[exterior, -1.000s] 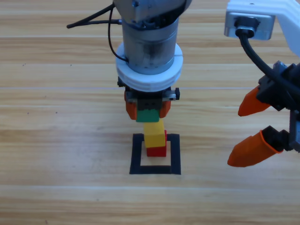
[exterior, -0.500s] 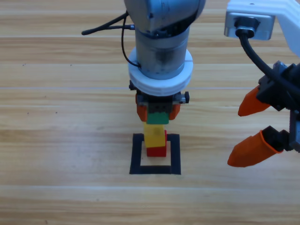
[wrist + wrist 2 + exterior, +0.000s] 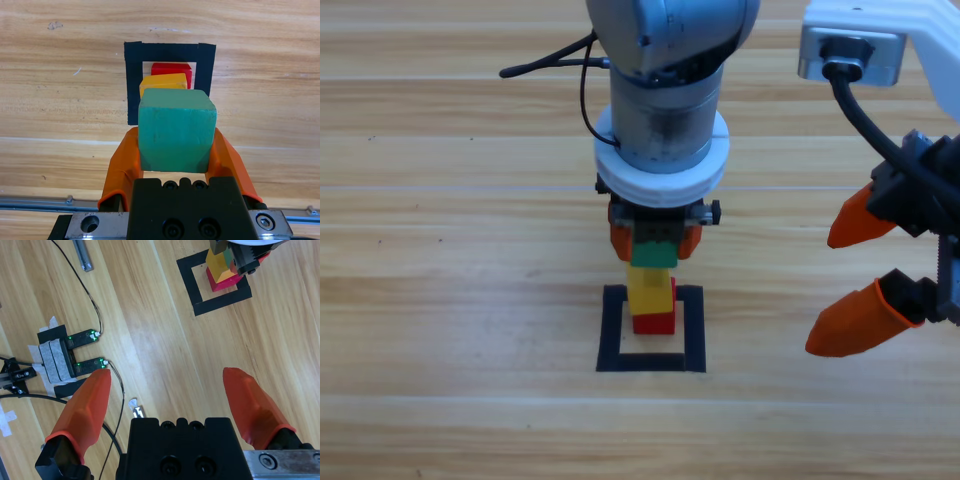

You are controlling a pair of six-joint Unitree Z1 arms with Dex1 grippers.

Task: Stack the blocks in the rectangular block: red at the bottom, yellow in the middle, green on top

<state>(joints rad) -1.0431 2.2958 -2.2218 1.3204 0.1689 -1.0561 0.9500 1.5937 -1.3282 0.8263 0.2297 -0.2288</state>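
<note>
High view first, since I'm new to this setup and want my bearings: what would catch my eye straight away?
The left gripper at the middle, shut on the green cube and holding it over the yellow cube, which sits on the red cube inside the black tape square. Whether green touches yellow, I cannot tell. At the right edge the right gripper waits open above bare wood.

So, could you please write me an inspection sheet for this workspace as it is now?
Surface: wooden table, bare.
Job's things: red cube inside the tape square, yellow cube on it; green cube in the left gripper above them.
Clutter: nothing seen.
Grippers: left shut on green; right gripper open, waiting at the right.
Cables: black wires across the table.
Surroundings: taped electronics.
</note>
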